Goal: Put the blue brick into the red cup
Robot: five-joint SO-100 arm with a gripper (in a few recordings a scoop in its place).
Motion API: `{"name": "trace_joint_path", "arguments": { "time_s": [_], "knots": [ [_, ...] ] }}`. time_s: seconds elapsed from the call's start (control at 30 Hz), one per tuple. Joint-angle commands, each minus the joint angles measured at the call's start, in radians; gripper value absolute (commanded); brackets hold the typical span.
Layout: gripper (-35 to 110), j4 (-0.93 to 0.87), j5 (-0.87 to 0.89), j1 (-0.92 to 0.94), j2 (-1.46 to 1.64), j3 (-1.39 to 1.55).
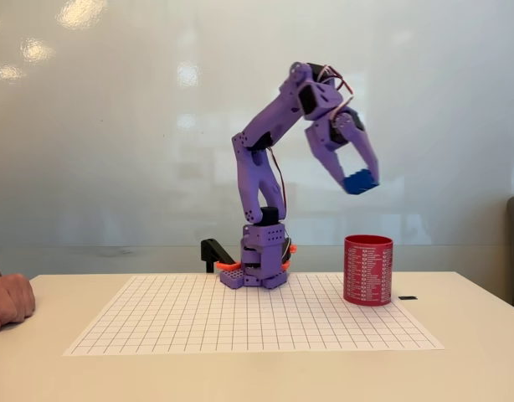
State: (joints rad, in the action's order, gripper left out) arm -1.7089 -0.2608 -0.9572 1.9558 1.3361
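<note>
The purple arm reaches up and to the right in the fixed view. Its gripper (pixel 358 182) is shut on the blue brick (pixel 359 182), a small bright blue block held at the fingertips, high in the air. The red cup (pixel 367 270) with rows of white print stands upright on the right part of the grid sheet. The brick hangs well above the cup, roughly over its left half, with a clear gap between them.
A white grid sheet (pixel 198 322) covers the middle of the table. The arm's base (pixel 257 268) is clamped at the sheet's back edge. A person's hand (pixel 7 301) rests at the left table edge. A small black item (pixel 408 297) lies right of the cup.
</note>
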Motion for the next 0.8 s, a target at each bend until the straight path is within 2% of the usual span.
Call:
{"name": "trace_joint_path", "arguments": {
  "time_s": [0.0,0.2,0.77],
  "knots": [
    [-1,-0.009,0.072,-0.204,-0.006,-0.029],
    [-1,-0.011,0.147,-0.362,-0.009,0.075],
    [-1,-0.008,0.123,-0.325,0.026,0.31]
  ]
}}
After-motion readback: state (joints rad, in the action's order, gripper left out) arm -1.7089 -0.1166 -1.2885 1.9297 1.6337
